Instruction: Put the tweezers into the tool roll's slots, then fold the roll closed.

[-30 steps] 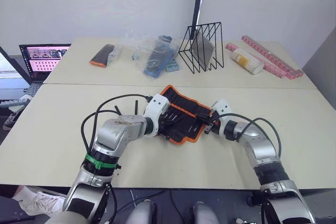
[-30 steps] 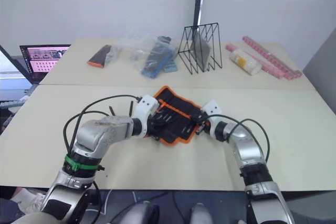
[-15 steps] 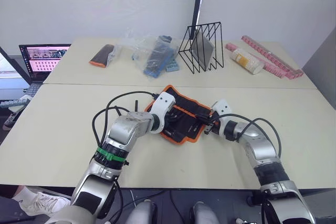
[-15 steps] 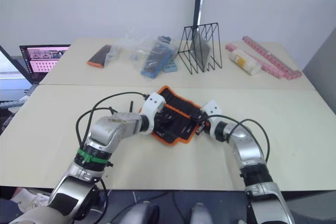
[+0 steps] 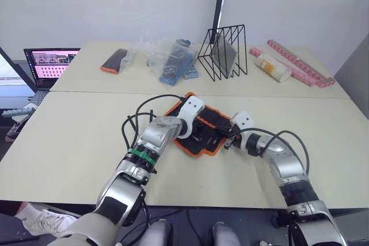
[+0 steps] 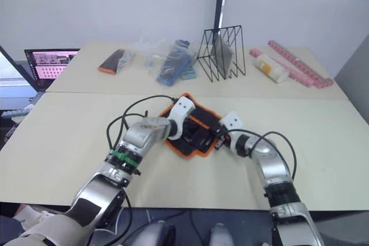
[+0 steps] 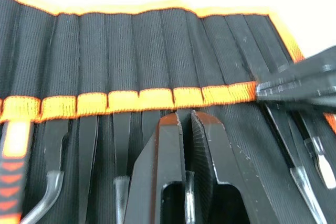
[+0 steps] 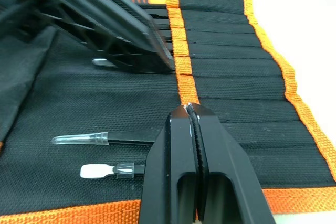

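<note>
Left eye view gives you the tool roll [image 5: 202, 128] lying open around the centre of the frame, on the near table [image 5: 69, 136], with both arms reaching onto it. Your left gripper [image 7: 187, 119] sits over the roll's inner fabric, jaws clenched with a slim tool between them, tips right at the orange band that runs across the row of slots. Your right gripper [image 8: 190, 109] comes in from the roll's right side, jaws pressed together, tips pinching that same orange band. In the right wrist view you see the tweezers [image 8: 105, 139] tucked in the slots, their capped tips poking out across the black cloth beside the jaws. More of them line up under the band in the left wrist view.

Up in the frame's upper half, the far table carries a clear plastic bag [image 5: 170, 59], a black wire rack [image 5: 222, 50] and a small black-and-orange pouch [image 5: 114, 60]. A laptop [image 5: 51, 64] glows at the left edge.
</note>
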Controlling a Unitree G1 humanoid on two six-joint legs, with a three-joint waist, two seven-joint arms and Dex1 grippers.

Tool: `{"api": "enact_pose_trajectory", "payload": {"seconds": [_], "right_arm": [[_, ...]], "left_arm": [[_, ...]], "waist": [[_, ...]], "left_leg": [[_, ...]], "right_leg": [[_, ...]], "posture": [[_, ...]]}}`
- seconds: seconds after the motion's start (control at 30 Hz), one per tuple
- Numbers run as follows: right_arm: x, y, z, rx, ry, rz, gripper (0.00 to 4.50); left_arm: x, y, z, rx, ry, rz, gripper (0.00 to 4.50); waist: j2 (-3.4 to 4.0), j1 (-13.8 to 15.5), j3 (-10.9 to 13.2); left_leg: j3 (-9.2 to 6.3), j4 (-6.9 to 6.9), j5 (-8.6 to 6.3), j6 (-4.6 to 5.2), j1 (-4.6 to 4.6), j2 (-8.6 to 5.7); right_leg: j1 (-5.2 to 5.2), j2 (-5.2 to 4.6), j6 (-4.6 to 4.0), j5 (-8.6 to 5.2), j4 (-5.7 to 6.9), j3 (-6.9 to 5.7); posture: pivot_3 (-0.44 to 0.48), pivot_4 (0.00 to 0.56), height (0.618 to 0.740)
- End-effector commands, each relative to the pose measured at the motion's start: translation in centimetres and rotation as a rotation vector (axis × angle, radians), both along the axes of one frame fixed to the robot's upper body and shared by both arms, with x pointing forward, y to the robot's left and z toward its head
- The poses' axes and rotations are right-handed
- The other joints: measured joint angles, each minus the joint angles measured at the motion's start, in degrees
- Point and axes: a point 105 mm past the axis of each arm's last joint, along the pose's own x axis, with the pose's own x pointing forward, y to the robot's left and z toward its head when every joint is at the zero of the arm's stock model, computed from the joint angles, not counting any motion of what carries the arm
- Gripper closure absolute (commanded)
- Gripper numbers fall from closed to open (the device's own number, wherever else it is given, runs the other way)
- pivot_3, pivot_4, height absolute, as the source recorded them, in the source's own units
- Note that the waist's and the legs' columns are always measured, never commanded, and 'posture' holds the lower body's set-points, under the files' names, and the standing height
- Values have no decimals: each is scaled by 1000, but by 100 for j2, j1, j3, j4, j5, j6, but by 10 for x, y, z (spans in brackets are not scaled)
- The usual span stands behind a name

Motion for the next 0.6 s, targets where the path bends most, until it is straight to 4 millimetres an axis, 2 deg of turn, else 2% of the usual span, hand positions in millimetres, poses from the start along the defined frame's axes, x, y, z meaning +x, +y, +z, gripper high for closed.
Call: {"api": "enact_pose_trajectory", "payload": {"seconds": [0.03, 0.27, 0.33, 0.5, 0.6], "right_arm": [[-3, 0, -3, -10, 0, -2, 4500], [-4, 2, -4, -8, 5, -3, 4500], [-3, 3, -5, -8, 6, -2, 4500], [3, 5, -4, -11, 5, -6, 4500], [6, 6, -4, -13, 3, -7, 4500]], "left_arm": [[6, -6, 8, -2, -40, 4, 4479], [9, -4, 12, 8, -59, -4, 4479], [8, -1, 14, 13, -55, -10, 3640], [-6, 4, 17, -16, -18, -39, 2037], [-13, 14, 26, -56, -8, -18, 1002]], "waist": [[0, 14, 0], [0, 39, 0], [0, 32, 0], [0, -59, 0], [1, -86, 0]], "left_leg": [[0, 1, 0, 0, 0, 0], [0, 12, 2, 3, 0, -1], [0, 12, 3, 3, 0, -1], [0, 10, 2, 3, 0, -1], [0, 6, 3, 3, 0, 3]], "right_leg": [[0, 0, 0, 0, 1, -1], [3, -1, 4, 2, 8, 0], [2, 0, 4, 2, 9, 0], [-3, 0, 4, 2, 15, 1], [-7, 3, 4, 2, 19, 3]], "posture": [[0, 150, 687], [0, 150, 687], [0, 150, 687], [0, 150, 687], [0, 150, 687]]}}
